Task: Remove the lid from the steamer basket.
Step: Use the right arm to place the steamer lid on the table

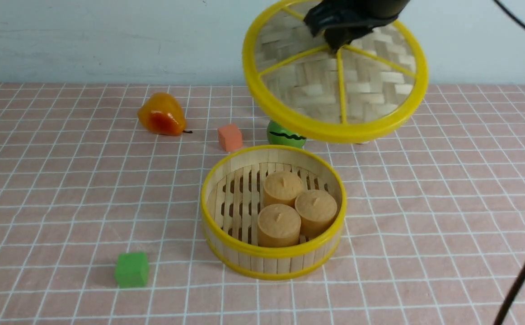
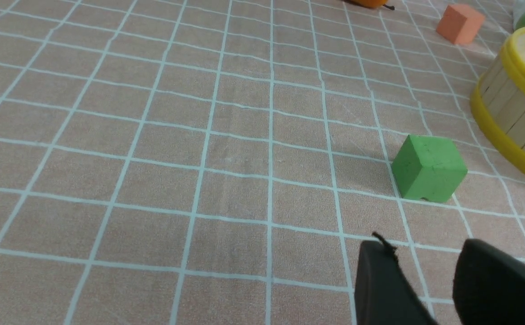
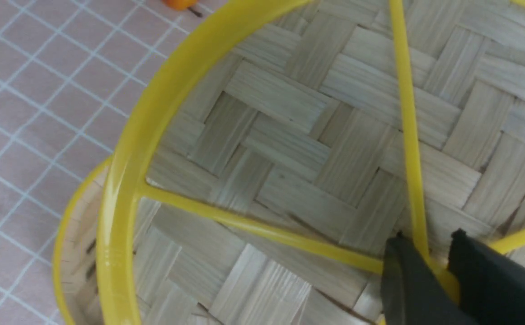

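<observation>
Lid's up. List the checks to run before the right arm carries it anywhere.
1. Right gripper shut on lid knob: ok.
2. Lid clear of basket: ok, held above it, apart.
3. Lid level: not ok, tilted.
4. Three buns sitting in basket: ok.
5. Set-down spot on table right of basket: ok, bare cloth in front view.
6. Table behind lid: cannot tell, the lid hides it.
</observation>
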